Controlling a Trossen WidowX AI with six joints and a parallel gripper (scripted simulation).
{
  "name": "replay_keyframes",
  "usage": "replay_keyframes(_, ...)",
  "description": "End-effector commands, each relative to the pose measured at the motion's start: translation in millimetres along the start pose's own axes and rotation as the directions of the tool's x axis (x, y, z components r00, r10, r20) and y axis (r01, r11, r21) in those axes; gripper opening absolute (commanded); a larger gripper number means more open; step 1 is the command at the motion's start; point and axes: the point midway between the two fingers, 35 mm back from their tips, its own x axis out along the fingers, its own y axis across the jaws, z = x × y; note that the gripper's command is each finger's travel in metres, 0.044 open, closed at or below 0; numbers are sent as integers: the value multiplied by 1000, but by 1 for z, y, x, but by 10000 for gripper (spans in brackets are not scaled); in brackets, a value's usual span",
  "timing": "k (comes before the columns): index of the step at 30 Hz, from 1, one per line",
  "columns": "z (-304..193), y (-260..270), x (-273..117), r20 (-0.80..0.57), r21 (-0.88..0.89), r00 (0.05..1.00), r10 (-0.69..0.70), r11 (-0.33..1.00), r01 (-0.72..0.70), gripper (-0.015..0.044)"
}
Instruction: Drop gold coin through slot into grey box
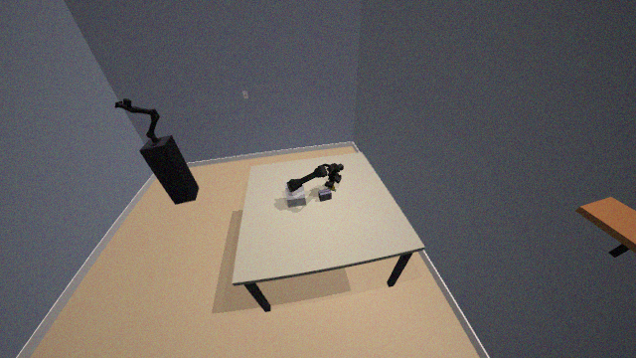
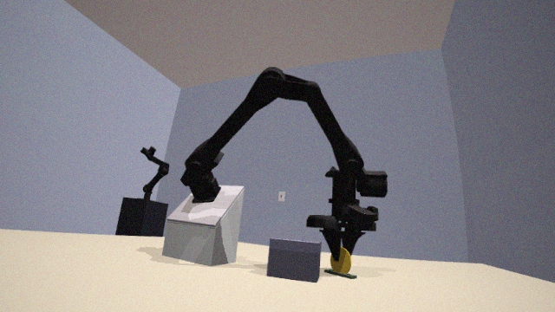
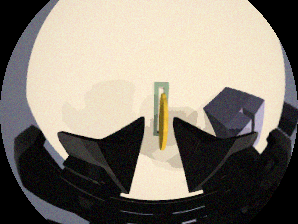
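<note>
The gold coin (image 3: 162, 120) is seen standing on edge in the dark-green holder (image 2: 341, 273) on the table (image 2: 130, 282), just beside the grey box (image 2: 294, 259). The gripper (image 2: 341, 252) is pointed straight down over the coin, with its fingers held partly apart on either side of the coin's upper edge. No contact between fingers and coin is seen, and nothing is gripped.

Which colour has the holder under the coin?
Dark green; the flat coin holder shows best in the wrist view.
</note>
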Motion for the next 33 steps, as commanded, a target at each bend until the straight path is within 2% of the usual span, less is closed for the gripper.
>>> replay_keyframes(1,-1,-2,9,1,-4,1000,-8,1000,8,161)
replay_keyframes(11,-1,-4,23,2,-4,1000,-10,1000,10,161)
replay_keyframes(17,-1,-4,23,2,-4,1000,-10,1000,10,3)
replay_keyframes(33,-1,-2,12,1,-4,1000,-8,1000,8,0)
